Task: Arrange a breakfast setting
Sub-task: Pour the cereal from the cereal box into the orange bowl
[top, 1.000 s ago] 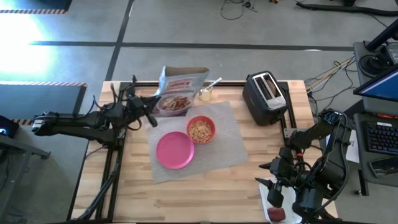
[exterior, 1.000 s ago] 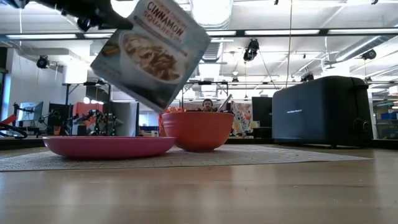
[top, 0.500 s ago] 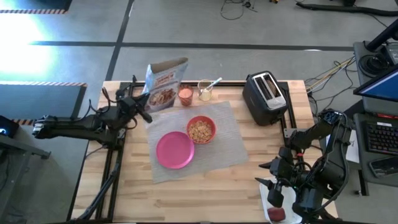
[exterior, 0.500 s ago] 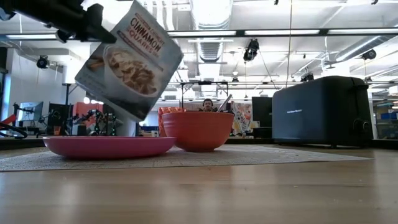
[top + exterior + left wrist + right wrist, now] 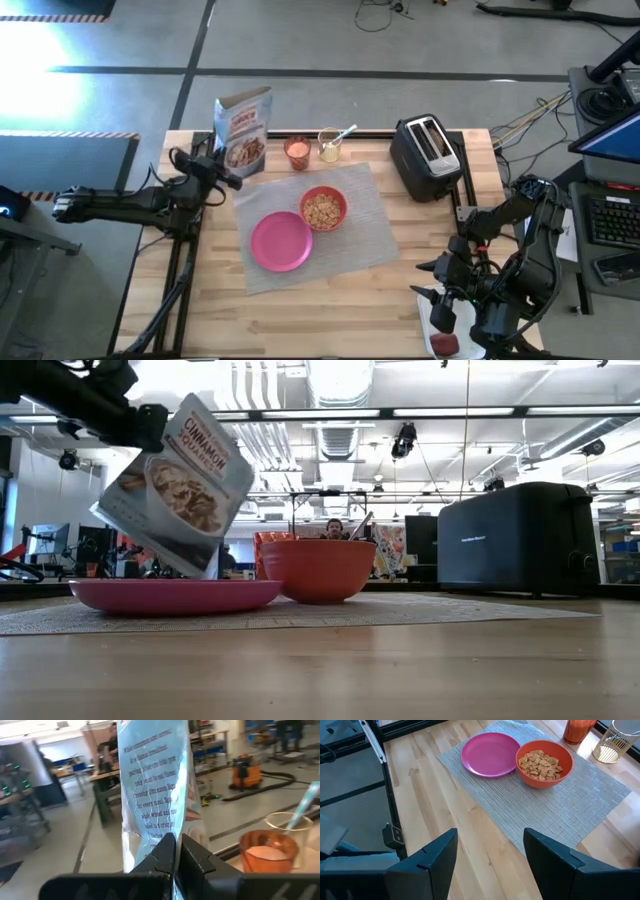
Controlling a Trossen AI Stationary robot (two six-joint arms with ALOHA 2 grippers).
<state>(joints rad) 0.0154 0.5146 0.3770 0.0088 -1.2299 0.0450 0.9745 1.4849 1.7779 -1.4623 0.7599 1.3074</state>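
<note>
My left gripper [image 5: 222, 172] is shut on a cereal bag [image 5: 243, 130] marked "Cinnamon Squares", held tilted over the table's far left corner. On the grey mat [image 5: 365, 225] sit the pink plate [image 5: 281, 241] and the orange-red bowl [image 5: 323, 209], which holds cereal squares. The small orange cup [image 5: 297, 152] stands at the mat's far edge, beside a clear cup [image 5: 329, 150] with a spoon [image 5: 345, 131] sticking out. My right gripper [image 5: 428, 285] hangs open above the near right corner, holding nothing. The red apple [image 5: 446, 344] lies below it. My left gripper pinches the bag's side edge [image 5: 165, 827] between its two fingers [image 5: 161, 854], coming level from the table's left. In the low view the hold is on the upper part of that edge [image 5: 165, 435]. The bag hangs tilted, its lower corner [image 5: 195, 572] close above the table.
A black toaster [image 5: 428, 155] stands at the far right. Bare wood lies along the near edge [image 5: 320, 320] and left of the mat [image 5: 425, 795]. A person [image 5: 333, 530] sits in the room far behind the table.
My left gripper has drawn back from over the mat's far left corner toward the table's far left corner and sunk, carrying the cereal bag. The bag is still tipped, leaning at least as much as before. The orange cup, hidden under the bag before, now shows.
</note>
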